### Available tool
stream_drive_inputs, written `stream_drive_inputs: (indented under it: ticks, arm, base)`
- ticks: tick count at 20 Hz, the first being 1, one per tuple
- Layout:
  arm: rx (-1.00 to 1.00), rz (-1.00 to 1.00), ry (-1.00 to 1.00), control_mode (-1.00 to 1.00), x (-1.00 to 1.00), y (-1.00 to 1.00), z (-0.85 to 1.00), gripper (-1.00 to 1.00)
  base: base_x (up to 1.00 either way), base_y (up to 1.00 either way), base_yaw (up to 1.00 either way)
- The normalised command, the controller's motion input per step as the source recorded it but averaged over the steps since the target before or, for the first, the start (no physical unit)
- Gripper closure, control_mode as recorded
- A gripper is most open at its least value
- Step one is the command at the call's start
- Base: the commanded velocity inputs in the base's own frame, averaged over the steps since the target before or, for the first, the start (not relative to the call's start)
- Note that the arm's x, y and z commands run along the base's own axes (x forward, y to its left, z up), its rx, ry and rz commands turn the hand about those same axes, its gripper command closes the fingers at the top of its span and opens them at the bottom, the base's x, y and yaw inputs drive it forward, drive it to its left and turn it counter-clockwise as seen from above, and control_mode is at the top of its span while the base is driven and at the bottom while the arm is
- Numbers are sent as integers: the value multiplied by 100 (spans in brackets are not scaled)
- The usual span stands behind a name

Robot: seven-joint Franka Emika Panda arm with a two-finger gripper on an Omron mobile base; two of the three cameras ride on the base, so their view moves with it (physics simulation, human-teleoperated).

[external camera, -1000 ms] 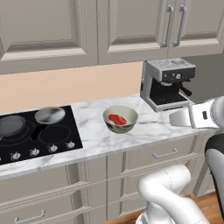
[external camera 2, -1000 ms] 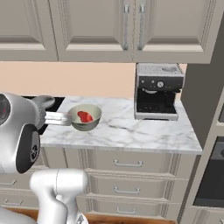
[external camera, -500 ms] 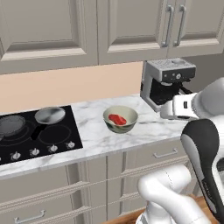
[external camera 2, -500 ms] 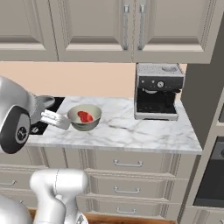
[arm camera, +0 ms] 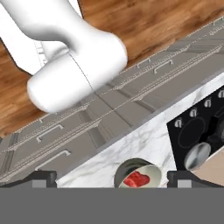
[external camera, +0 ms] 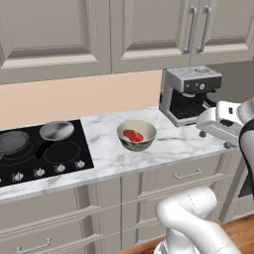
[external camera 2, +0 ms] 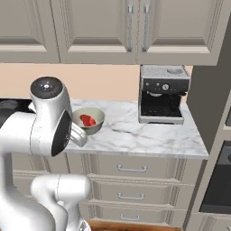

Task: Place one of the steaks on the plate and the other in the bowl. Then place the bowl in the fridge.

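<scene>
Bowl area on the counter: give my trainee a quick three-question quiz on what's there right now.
1. True or false: a steak lies in the bowl.
2. What stands on the counter to the right of the bowl? A) toaster B) coffee machine C) kettle
3. Fill in: the end effector is ____ and holds nothing.

Key: 1 true; 2 B; 3 open
</scene>
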Motion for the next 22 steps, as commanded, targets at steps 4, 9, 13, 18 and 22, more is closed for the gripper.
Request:
stream_drive_inputs:
  ticks: [4, 9, 13, 18, 22]
  arm:
    - [0, 0, -12, -100, 35, 1, -25, -100]
    - [0, 0, -7, -100, 56, 2, -48, -100]
    - [1, 0, 0, -100, 67, 1, -41, -100]
    - [1, 0, 3, -100, 77, 11, -34, -100]
    - [0, 0, 6, -100, 77, 16, -31, -100]
  base:
    - [0, 0, 0]
    - [0, 0, 0]
    - [0, 0, 0]
    - [0, 0, 0]
    - [0, 0, 0]
